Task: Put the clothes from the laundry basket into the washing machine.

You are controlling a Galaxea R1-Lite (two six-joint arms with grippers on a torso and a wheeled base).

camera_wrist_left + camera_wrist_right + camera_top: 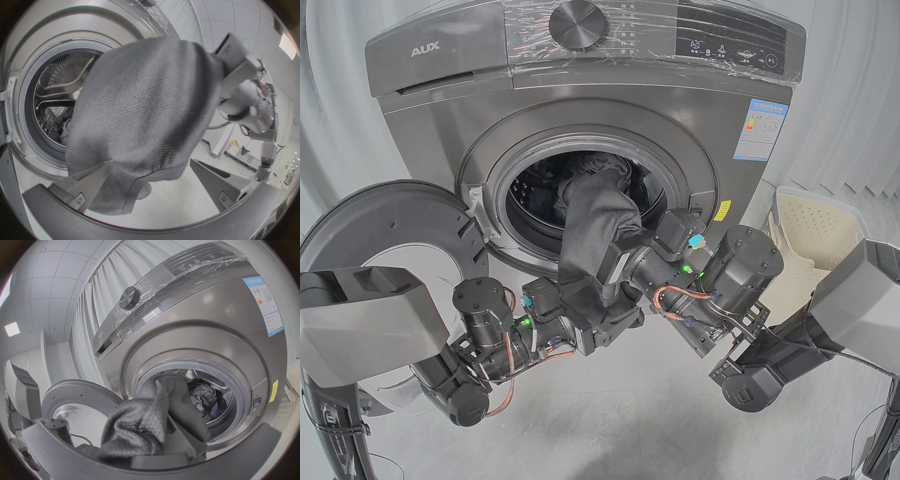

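A dark grey garment (594, 219) hangs out of the washing machine's (456, 125) drum opening and down over the front rim. My right gripper (615, 265) sits just below the opening, shut on a bunched fold of the grey garment (140, 424); in the right wrist view the cloth covers the right gripper (162, 449). Slightly lower is my left gripper (612, 322), open, its fingers (89, 184) spread wide either side of the garment's (140, 109) hanging hem. More dark clothes (203, 396) lie inside the drum.
The round door (394, 244) stands swung open to the left of the opening. A cream perforated laundry basket (819, 231) stands at the right beside the machine. Bare grey floor (625, 400) lies in front.
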